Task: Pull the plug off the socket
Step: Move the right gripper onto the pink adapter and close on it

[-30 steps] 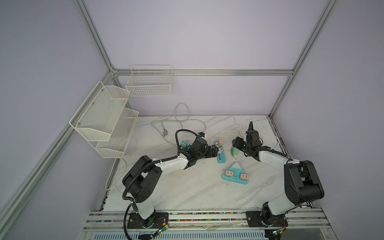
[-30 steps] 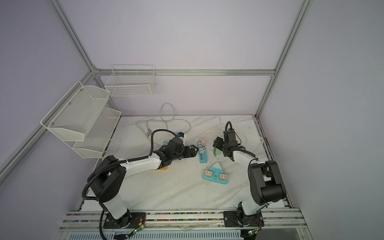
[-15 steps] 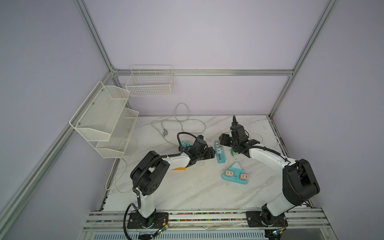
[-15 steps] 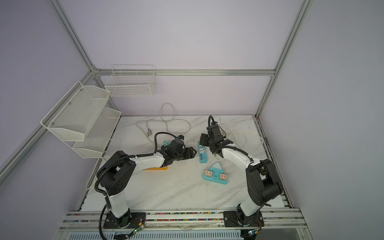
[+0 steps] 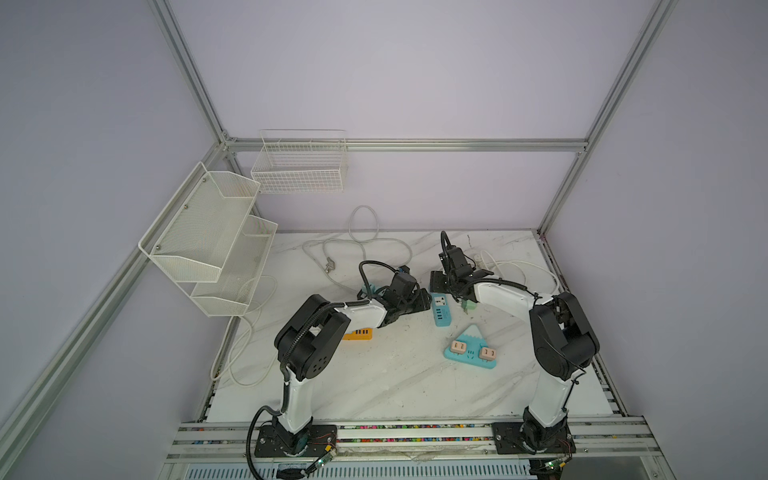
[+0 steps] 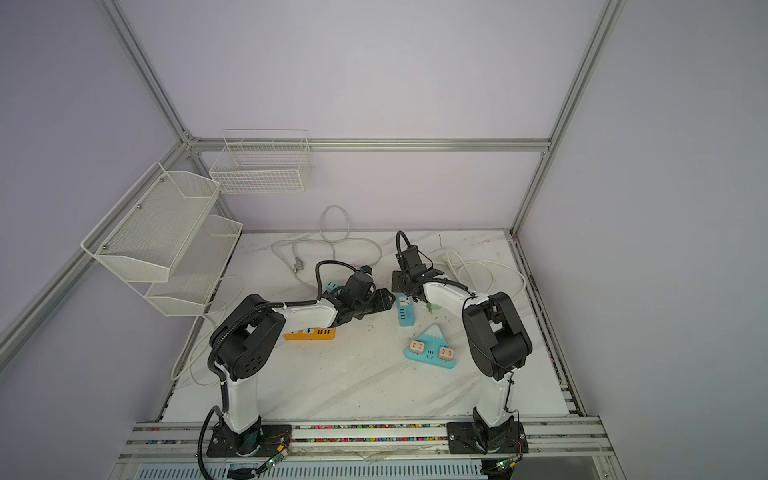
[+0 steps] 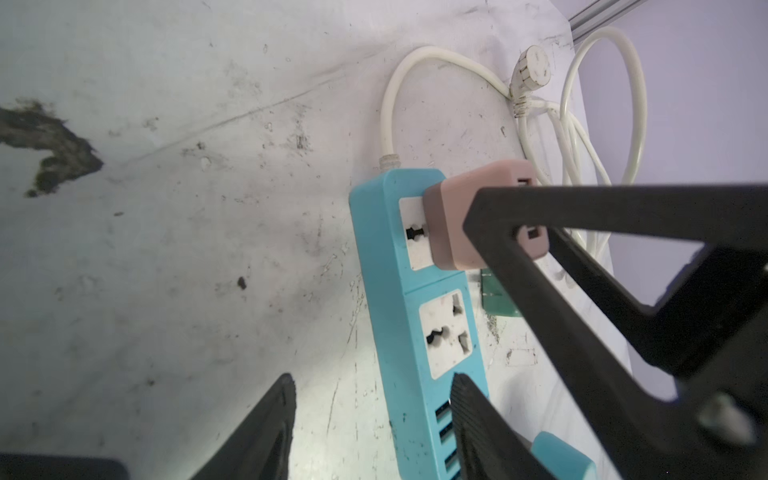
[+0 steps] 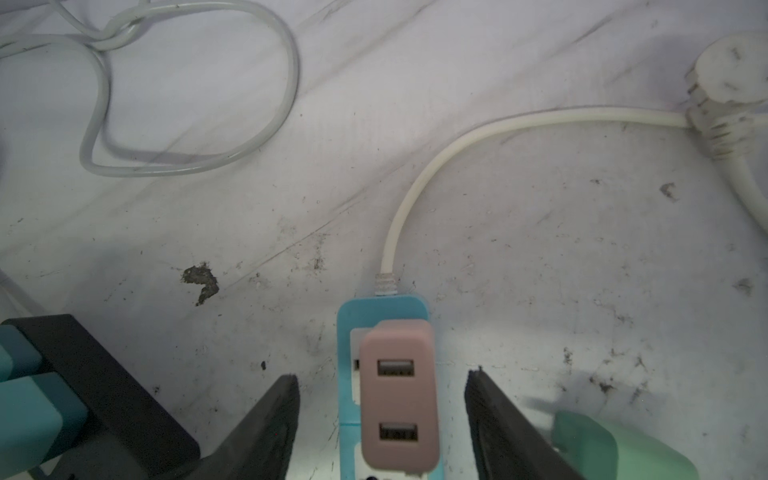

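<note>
A blue power strip (image 5: 440, 309) (image 6: 406, 311) lies mid-table with a pink two-port plug (image 8: 399, 395) (image 7: 457, 216) seated in its end socket, by the white cord (image 8: 457, 141). My right gripper (image 8: 382, 374) (image 5: 451, 286) hovers over that end, open, a finger on each side of the pink plug with a gap on both sides. My left gripper (image 7: 370, 378) (image 5: 424, 303) is low at the strip's other end, open. One of its fingers (image 7: 469, 415) sits over the USB ports, the other stands on bare table beside the strip (image 7: 374, 232).
A green plug (image 5: 469, 306) (image 8: 615, 444) lies loose right of the strip. A triangular blue socket (image 5: 471, 365) carrying two beige plugs sits nearer the front. An orange strip (image 5: 357, 333) lies by the left arm. White cords (image 5: 361, 245) loop at the back, and wire baskets (image 5: 216, 241) hang at the left.
My right gripper swung left from the green plug to over the pink plug, jaws narrowing slightly. My left gripper's jaws have narrowed a good deal at the strip's near end.
</note>
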